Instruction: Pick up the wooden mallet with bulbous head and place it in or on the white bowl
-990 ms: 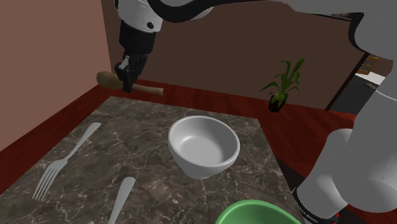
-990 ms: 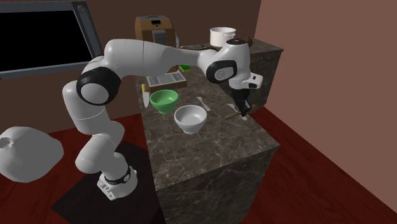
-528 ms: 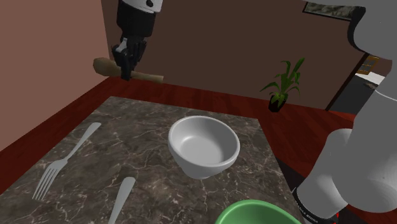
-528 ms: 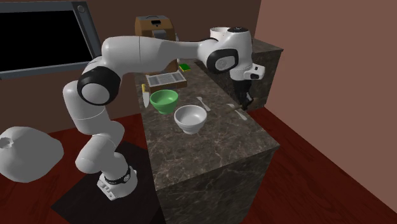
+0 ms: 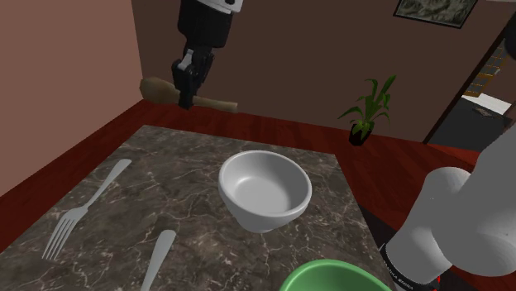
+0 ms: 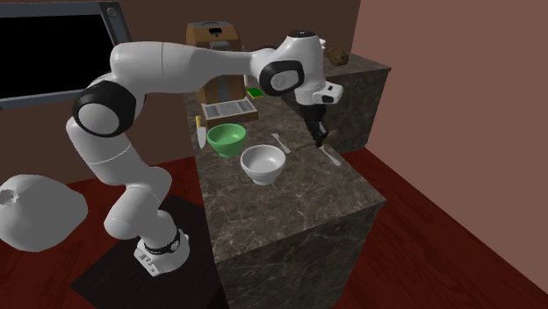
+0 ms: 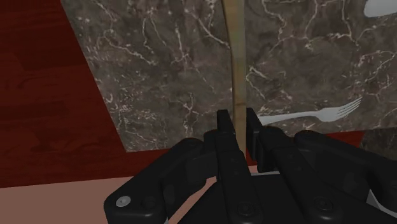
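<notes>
The mallet's [image 5: 155, 88] middle is hidden by the gripper [image 5: 186, 88], which is clamped on the handle, and in the wrist view the handle is cut off by the frame. The mallet is held roughly level in the air above the marble counter's [image 5: 194, 219] far edge — well apart from the white bowl [image 5: 265, 192] — with the hand pointed downward.

- No word, number or brand can be read in any of the views.
- The dark band [image 5: 403, 266] at the foot of the arm carries small light marks in the shoulder view. They look like lettering, but they are too small to read.
- In the second exterior view the marks on this band are also not legible.
- The framed picture [image 5: 423, 8] on the wall in the shoulder view shows a greyish pattern, and no letters can be made out on it.
</notes>
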